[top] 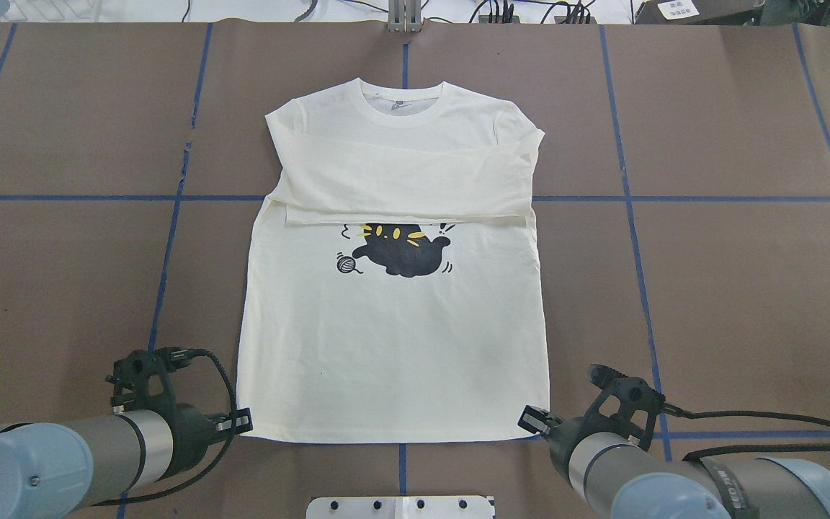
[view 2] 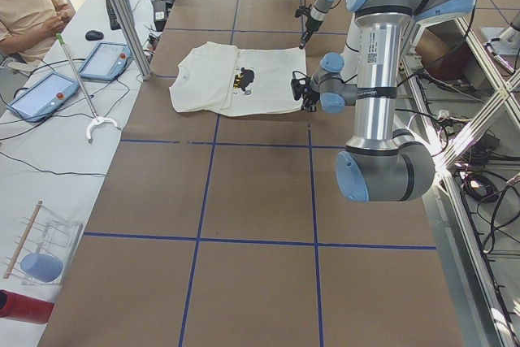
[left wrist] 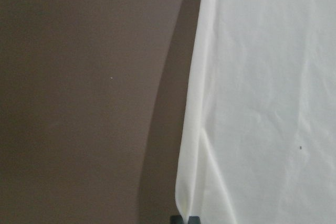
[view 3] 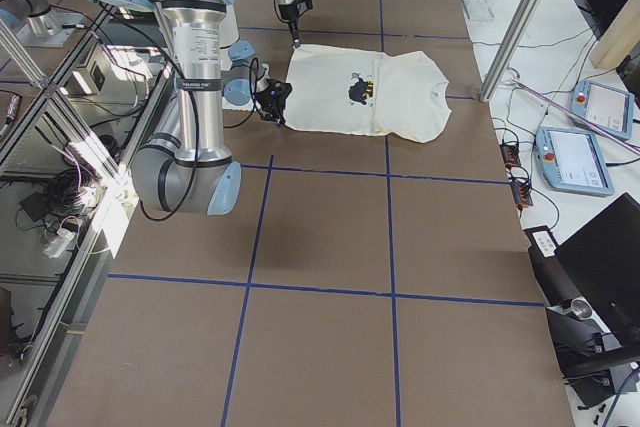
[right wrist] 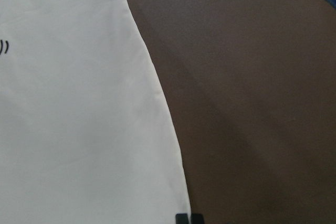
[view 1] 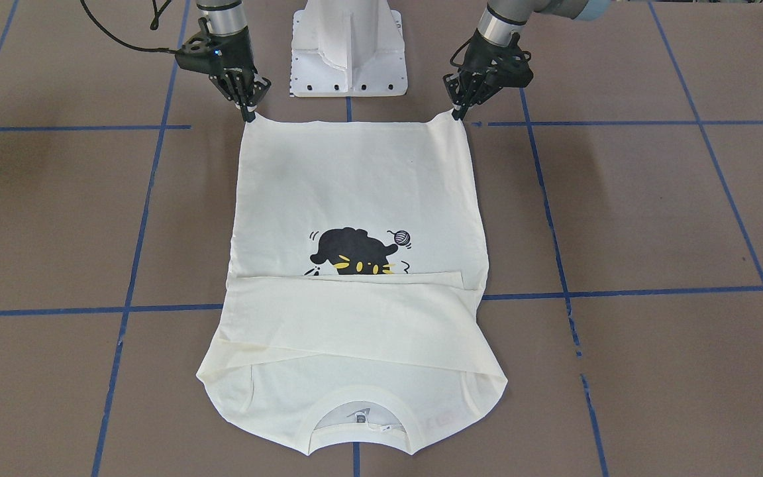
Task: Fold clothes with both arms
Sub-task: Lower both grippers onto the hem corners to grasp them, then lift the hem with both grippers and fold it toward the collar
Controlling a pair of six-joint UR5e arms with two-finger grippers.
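Brown desk [top: 62, 288] with a blue tape grid [top: 170, 238]. The cream-white T-shirt [top: 393, 360] lies flat on it, print side up, stretching away from both sets of fingers toward the far side of the desk. The hem is the edge nearest the fingers; the collar [top: 400, 101] is the end farthest from them.

The left arm [top: 62, 461] and right arm [top: 674, 490] come in low, one at each hem corner, with the white base [view 1: 348, 46] between them.

Both long sleeves [top: 400, 180] are laid crosswise over the chest, well apart from the fingers, overlapping the far edge of the black cat print [top: 404, 252]. The yarn ball [top: 345, 264] is just beside the cat, on the left fingers' side.

Left fingers [view 1: 462, 103] are pinched together on the hem corner on their side, which is pulled up into a small peak at the tips. Right fingers [view 1: 244, 106] are the same: closed tight on the other hem corner, cloth peaked at the tips. The hem between the two sets of fingers runs nearly straight.

Wrist views show the shirt's side edge running away from each pair of tips, with bare desk on the outer side.
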